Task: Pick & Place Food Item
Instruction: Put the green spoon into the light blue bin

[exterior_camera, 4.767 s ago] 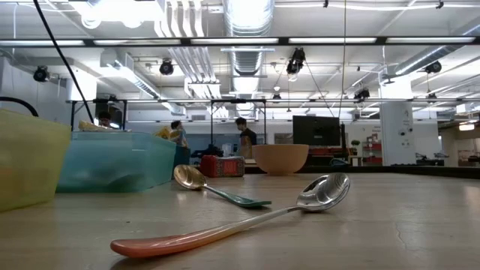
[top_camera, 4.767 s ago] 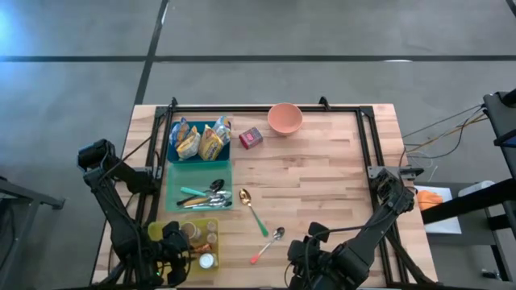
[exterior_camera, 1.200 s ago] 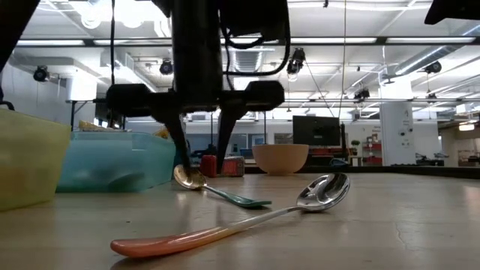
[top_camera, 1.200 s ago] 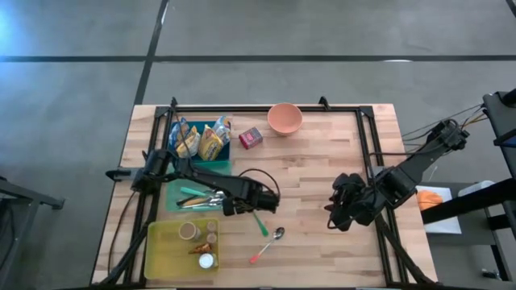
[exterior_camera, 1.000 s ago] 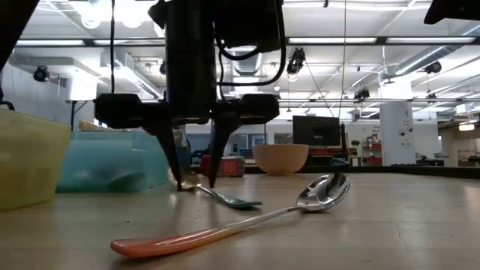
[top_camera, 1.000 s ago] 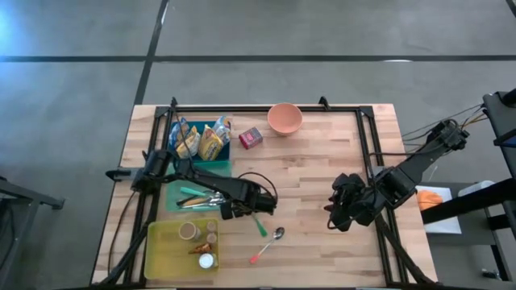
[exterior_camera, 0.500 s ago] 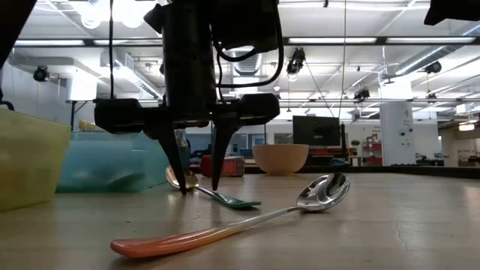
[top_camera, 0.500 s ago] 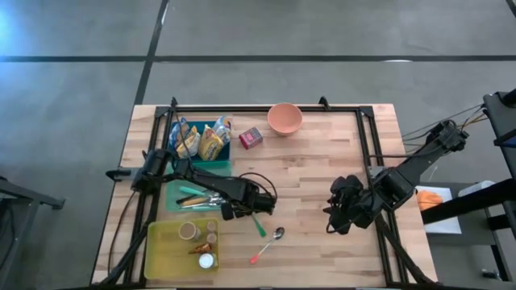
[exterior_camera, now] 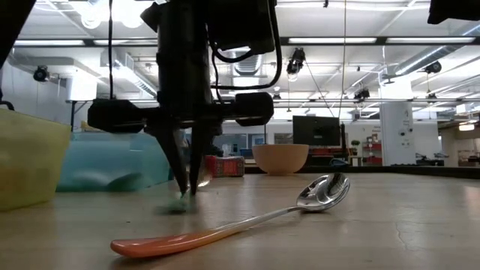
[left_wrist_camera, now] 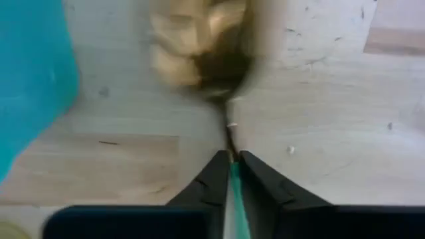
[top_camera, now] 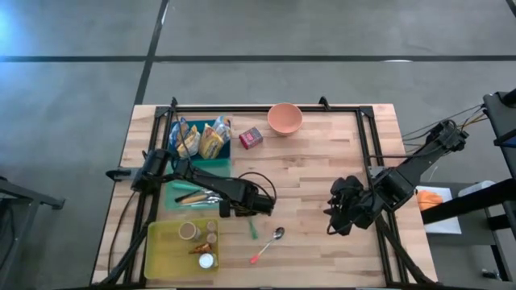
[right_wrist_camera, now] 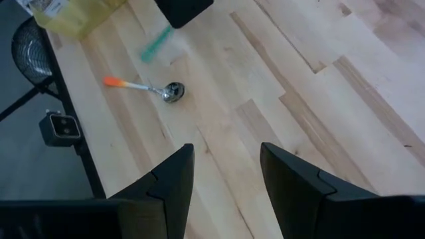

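A spoon with a gold bowl [left_wrist_camera: 199, 46] and a green handle [top_camera: 252, 229] is at the table's middle near part, with my left gripper [top_camera: 242, 208] shut on it. Another spoon, with an orange handle [top_camera: 260, 254] and a silver bowl, lies flat on the wood just nearer. Snack packets [top_camera: 201, 141] sit in a blue bin at the far left, and a red box [top_camera: 251, 138] stands beside it. My right gripper [top_camera: 334, 216] hangs open above the table's right part, holding nothing. My left gripper pinches the spoon's green handle [left_wrist_camera: 233, 180] between its two fingers, just behind the gold bowl. The fingers [exterior_camera: 187, 180] point down from above and lie across the handle. The handle's free end [exterior_camera: 180, 204] is down at the table; the bowl shows blurred.
A teal tray of cutlery [top_camera: 173, 193] and a yellow-green tray [top_camera: 161, 242] with small containers lie left of the left gripper. A pink bowl [top_camera: 285, 118] stands at the far edge. Bare wood stretches between the two grippers.
My left gripper has moved across and down, turned a long way round and shut on the green-handled spoon. The spoon is now in the hold: its handle end still points toward the near edge.
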### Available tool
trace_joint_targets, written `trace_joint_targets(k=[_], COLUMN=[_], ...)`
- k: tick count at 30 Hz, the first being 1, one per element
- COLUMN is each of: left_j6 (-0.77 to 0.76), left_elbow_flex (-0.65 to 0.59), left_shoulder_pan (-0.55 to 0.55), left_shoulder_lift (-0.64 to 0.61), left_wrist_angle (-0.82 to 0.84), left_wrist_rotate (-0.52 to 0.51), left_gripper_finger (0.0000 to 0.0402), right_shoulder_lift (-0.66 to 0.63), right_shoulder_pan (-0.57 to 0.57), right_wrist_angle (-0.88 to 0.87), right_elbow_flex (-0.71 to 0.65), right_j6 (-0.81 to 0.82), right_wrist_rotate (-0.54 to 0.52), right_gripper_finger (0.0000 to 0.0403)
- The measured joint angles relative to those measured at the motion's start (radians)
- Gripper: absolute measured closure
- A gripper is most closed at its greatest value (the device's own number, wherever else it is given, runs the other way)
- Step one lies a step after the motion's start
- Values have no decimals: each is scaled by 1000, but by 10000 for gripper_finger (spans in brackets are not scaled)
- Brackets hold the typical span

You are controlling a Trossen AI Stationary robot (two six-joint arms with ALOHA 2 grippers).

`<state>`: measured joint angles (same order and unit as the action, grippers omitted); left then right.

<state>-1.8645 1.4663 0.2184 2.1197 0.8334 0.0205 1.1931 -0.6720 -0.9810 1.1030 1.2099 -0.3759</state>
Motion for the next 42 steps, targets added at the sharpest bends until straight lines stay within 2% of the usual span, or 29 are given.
trace_joint_targets(k=[2, 4, 12, 19, 28, 33, 38, 42], left_j6=[40, 62, 97, 214, 361, 485, 661, 760], left_elbow_flex=[0, 0, 8, 66, 177, 268, 415, 485], left_shoulder_pan=[1, 2, 12, 18, 14, 14, 14, 14], left_shoulder_lift=[0, 0, -7, -6, -7, -26, -80, -131], left_wrist_angle=[-1, -6, -25, -81, -54, 80, 344, 558], left_wrist_rotate=[2, 6, 7, -40, -81, -81, -114, -143], left_gripper_finger=[383, 391, 395, 397, 398, 398, 398, 398], right_shoulder_lift=[0, 0, 0, 0, 0, 0, 0, 0], right_shoulder_pan=[0, -4, -7, -7, -7, -17, -27, -33], right_wrist_angle=[0, 0, -2, -2, -2, -3, -6, -4], right_elbow_flex=[0, 0, 0, 0, 0, 0, -1, -6], right_j6=[-11, -13, -22, -34, -31, -27, -25, -23], right_wrist_rotate=[13, 17, 18, 18, 17, 17, 11, 10], right_gripper_finger=[233, 233, 233, 233, 233, 233, 233, 233])
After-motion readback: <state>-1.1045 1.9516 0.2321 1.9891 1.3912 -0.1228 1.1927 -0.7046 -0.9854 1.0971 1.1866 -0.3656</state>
